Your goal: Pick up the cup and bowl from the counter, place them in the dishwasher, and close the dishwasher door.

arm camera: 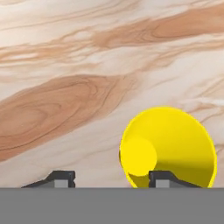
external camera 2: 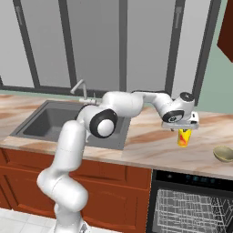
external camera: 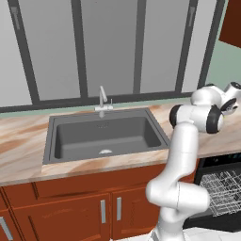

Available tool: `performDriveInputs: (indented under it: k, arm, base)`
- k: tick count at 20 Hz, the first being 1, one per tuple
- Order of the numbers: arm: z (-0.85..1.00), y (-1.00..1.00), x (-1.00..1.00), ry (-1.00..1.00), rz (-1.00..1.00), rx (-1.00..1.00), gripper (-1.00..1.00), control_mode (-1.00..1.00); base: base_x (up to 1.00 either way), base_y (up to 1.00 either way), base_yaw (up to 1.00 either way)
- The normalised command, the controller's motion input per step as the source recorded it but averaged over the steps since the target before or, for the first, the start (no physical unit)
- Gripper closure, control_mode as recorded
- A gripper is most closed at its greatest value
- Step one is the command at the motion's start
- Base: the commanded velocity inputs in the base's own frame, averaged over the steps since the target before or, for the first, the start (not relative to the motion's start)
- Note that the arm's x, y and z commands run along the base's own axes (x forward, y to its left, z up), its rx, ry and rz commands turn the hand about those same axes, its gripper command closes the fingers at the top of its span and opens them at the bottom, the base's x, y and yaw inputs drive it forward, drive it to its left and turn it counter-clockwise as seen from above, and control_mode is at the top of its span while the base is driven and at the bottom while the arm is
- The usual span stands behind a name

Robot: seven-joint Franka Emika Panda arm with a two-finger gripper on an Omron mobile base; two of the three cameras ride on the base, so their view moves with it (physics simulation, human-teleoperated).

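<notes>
The yellow cup [external camera 2: 183, 137] stands upright on the marbled counter [external camera 2: 145, 136], right of the sink. My gripper [external camera 2: 183, 129] hangs straight above it, open. In the hand view I look down into the cup [arm camera: 168, 146]; it sits off to the right of my gripper [arm camera: 111, 179], with the right fingertip [arm camera: 164, 178] over its mouth and the left one over bare stone. The olive bowl [external camera 2: 224, 154] rests on the counter near the right edge. Below, the black dishwasher [external camera 2: 191, 200] stands open with its wire rack [external camera: 226, 188] showing; the door panel is out of view.
The dark grey sink [external camera: 106, 134] with its faucet [external camera: 102, 100] lies left of the arm. Reddish-brown cabinets [external camera: 94, 207] run under the counter. Tall windows [external camera: 108, 47] rise behind it, and a dark red wall cabinet [external camera 2: 226, 27] hangs at the upper right.
</notes>
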Motion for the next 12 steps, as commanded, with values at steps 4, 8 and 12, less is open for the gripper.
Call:
performDriveInputs:
  k: [4, 8, 12]
  arm:
    - [-0.10, 0.00, 0.00, 0.00, 0.00, 0.00, 1.00, -1.00]
    - [0.00, 0.00, 0.00, 0.00, 0.00, 0.00, 1.00, -1.00]
    - [0.03, 0.00, -0.09, -0.04, 0.00, 0.00, 1.00, -1.00]
  base:
    - [0.00, 0.00, 0.00]
    - [0.00, 0.00, 0.00]
    - [0.00, 0.00, 0.00]
